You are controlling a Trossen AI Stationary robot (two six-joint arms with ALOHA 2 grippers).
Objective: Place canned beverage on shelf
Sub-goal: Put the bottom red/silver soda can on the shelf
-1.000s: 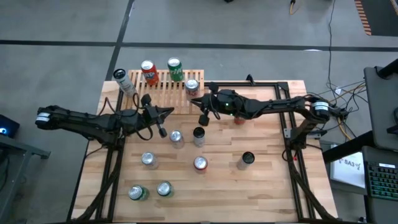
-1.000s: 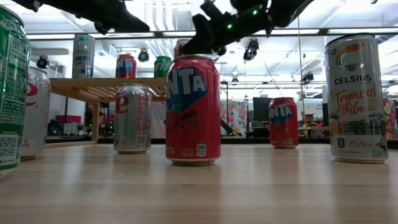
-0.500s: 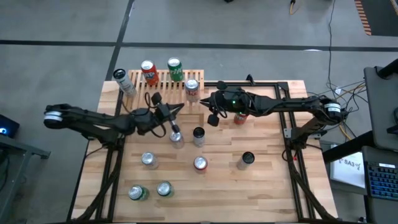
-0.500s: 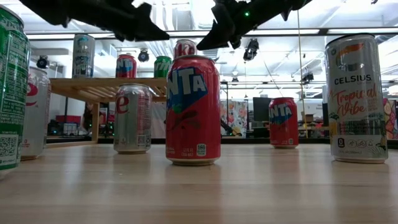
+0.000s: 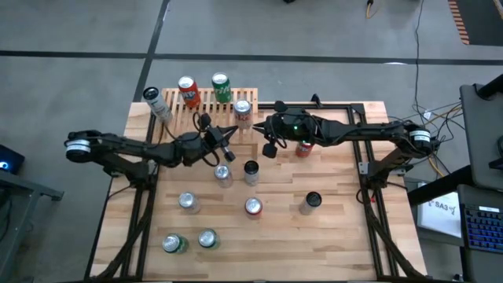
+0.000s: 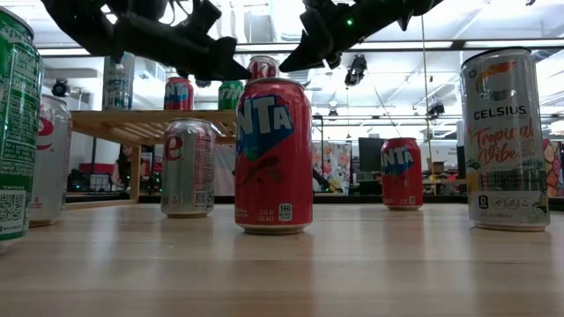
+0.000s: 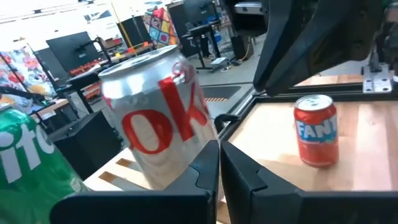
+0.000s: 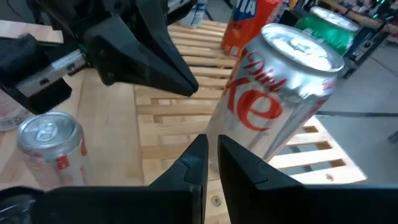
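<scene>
Left gripper [image 5: 228, 134] is pinched shut and empty, hovering over the front edge of the shelf [image 5: 206, 118] near its right end. Its wrist view looks past the closed fingers [image 7: 205, 171] at a Diet Coke can [image 7: 158, 127] just ahead. The right gripper [image 5: 259, 126], also closed on nothing, hangs off the shelf's right end and faces the same can [image 8: 273, 106] from the other side.

That Diet Coke can [image 5: 242, 112] already stands on the slats at the shelf's right end, long axis vertical, between the two sets of fingertips. Whether either gripper touches it is hard to judge from these angles.

The next can probably has to come from the table [image 5: 346, 236]. The closest is a silver-topped can [image 5: 223, 174], upright, lying from the left gripper toward the table's near edge. The left arm looks the nearer one. A dark-topped can [image 5: 251, 170] stands just beside it.

Readable writing:
- "Diet" and part of "Coke" in red script on the silver can.
- "Fanta" on a red can [image 7: 316, 130] standing on the table by the right arm.
- "Fanta" on the big red can [image 6: 273, 154] in the low view.
- "CELSIUS Tropical Vibe" on a pale can [image 6: 507, 141].
- A green can [image 7: 31, 162] showing "ite", likely Sprite.
</scene>
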